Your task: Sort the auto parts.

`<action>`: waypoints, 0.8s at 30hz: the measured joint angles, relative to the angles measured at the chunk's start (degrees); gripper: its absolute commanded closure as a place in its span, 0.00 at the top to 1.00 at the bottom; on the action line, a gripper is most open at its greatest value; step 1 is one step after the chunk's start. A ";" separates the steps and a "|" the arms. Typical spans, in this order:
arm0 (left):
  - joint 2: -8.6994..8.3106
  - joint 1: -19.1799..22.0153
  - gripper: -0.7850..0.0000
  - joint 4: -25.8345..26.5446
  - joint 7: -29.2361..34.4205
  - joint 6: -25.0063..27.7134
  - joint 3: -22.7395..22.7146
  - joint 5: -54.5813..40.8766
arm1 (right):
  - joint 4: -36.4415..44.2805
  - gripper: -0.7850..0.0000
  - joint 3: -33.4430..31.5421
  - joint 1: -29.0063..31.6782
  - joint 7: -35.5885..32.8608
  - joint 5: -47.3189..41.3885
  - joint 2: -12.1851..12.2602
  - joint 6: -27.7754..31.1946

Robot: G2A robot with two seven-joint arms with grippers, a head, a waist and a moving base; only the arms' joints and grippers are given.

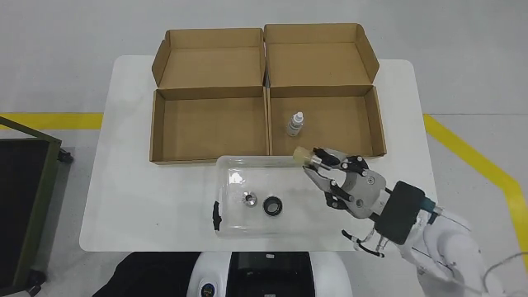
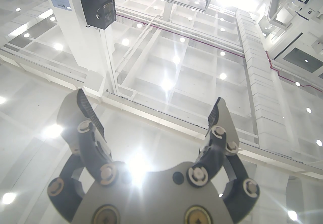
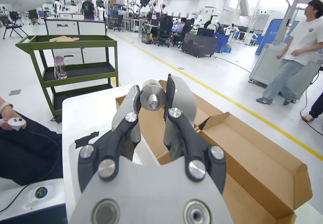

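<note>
Metal cylinder [image 3: 151, 100], clamped in right end effector [image 3: 153, 91], axis roughly along the fingers, stub end toward the wrist. Hangs over far right corner of clear tray [image 1: 219, 183], just short of right box [image 1: 377, 124], straight ahead; left box [image 1: 206, 128] farther off to the side. Left end effector [image 2: 149, 97]: spread apart, holding nothing, aimed at the ceiling; right arm plainly the nearer. Counts: two cardboard boxes, one tray, one bottle [image 1: 294, 123] in right box, two parts lying in tray, namely a small metal piece [image 1: 247, 199] and a black ring [image 1: 273, 206]. All on white bench [image 1: 140, 173].
</note>
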State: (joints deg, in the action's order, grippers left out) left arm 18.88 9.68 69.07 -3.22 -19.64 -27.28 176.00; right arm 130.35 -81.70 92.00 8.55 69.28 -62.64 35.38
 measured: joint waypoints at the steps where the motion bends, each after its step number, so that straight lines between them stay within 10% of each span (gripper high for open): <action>1: 0.00 0.00 1.00 0.00 0.00 0.00 0.00 0.00 | 0.10 0.00 -0.05 0.01 0.84 -0.08 -0.02 -0.08; 14: 0.00 0.00 1.00 0.00 0.00 0.00 0.00 0.00 | 0.64 0.00 0.23 0.64 10.94 3.74 -0.38 -2.85; 24: 0.00 0.00 1.00 0.00 0.00 0.00 0.00 0.00 | -3.58 0.00 2.27 -2.10 4.29 4.74 -0.62 -5.27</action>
State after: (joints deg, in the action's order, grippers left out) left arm 18.88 9.68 69.07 -3.22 -19.64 -27.28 176.00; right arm 126.77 -79.43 89.89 12.85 74.01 -63.26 30.11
